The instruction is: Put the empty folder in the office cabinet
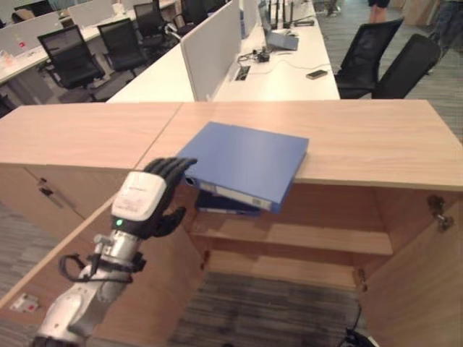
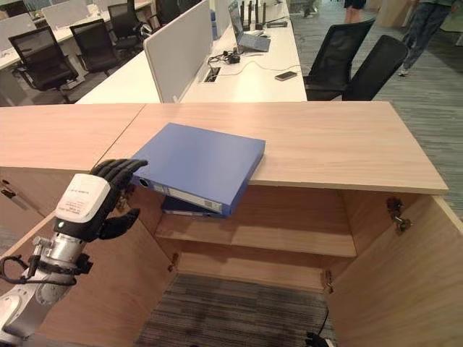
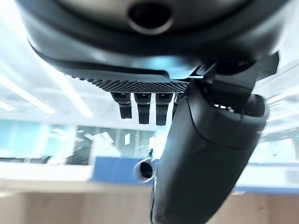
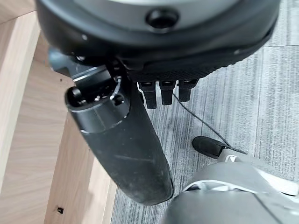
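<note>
Blue folder [image 1: 246, 160] is lying flat on the cabinet top [image 1: 376, 137], at its front edge, roughly mid-width, rotated a bit off square. Its near corner and spine are overhanging the front edge, sticking out above the open compartment. The spine is facing front-left, and the finger hole in it is showing in the left wrist view [image 3: 145, 169].

A second, darker blue folder [image 2: 189, 207] is lying flat on the upper shelf [image 2: 289, 238] inside the cabinet, left end, directly under the overhanging one. Mostly hidden, so I can't say much about it.

Cabinet doors are standing open: left door [image 2: 108, 282] swung out toward the camera, right door [image 2: 405, 282] likewise, hinge [image 2: 396, 215] visible on the right wall.

Left hand [image 1: 148, 199] is hovering off the front-left of the cabinet top, just beside the folder's spine corner, in front of the left door. Fingers [image 2: 119, 172] are slightly bent, relaxed, gripping nothing; fingertips are near the spine, contact can't be confirmed.

Right hand [image 4: 140, 60] is showing in its own wrist view, hanging low over the grey carpet [image 4: 261, 102] beside a wooden panel [image 4: 28, 140]. Fingers loose, empty.

Behind the cabinet: white desks [image 1: 282, 72] with dividers [image 1: 213, 43], black office chairs [image 1: 72, 54], a phone [image 1: 316, 74].
</note>
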